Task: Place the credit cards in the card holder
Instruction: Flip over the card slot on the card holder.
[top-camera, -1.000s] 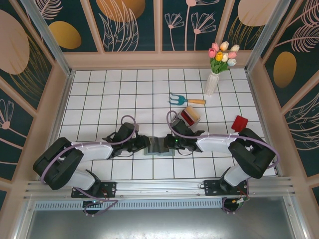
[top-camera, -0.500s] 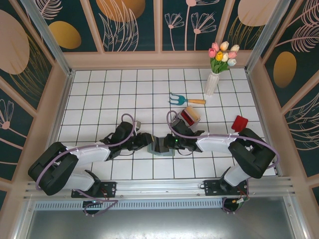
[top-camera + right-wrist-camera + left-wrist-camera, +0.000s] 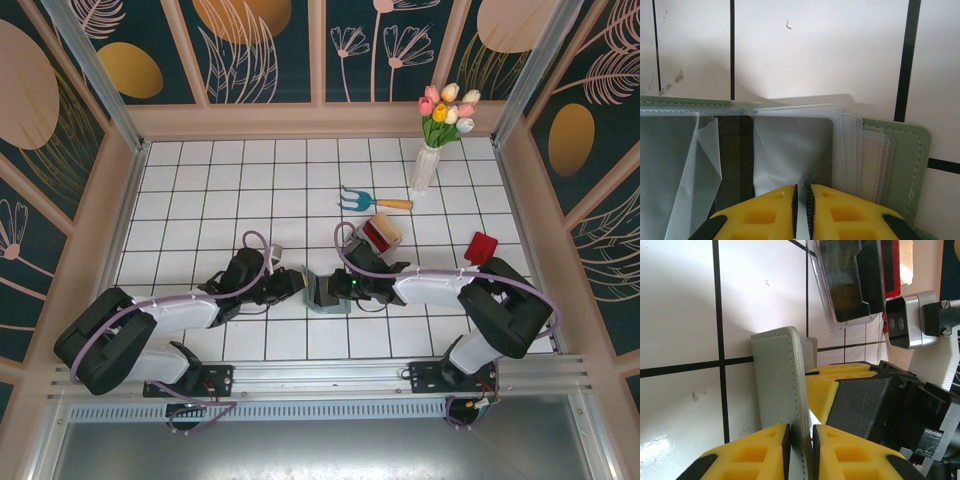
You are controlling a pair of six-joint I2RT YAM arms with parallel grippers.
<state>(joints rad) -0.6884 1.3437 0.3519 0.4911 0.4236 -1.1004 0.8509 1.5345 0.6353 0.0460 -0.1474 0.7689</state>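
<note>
I'm set up in a staged robot test booth, not anyone's home: white tiled tabletop [image 3: 200, 180], floral printed wall panels [image 3: 250, 40], aluminium frame posts [image 3: 95, 75], my arms bolted to a metal rail [image 3: 320, 378], and a vase of tulips [image 3: 427, 160] for decor.

Bare tiles stretch from 10 to 12 o'clock of the card holder [image 3: 325, 292]. The clear box [image 3: 396, 232], rake [image 3: 374, 199] and vase [image 3: 424, 168] crowd 1 o'clock; the left arm [image 3: 180, 308] blocks 8, the right arm [image 3: 430, 287] 3.
</note>
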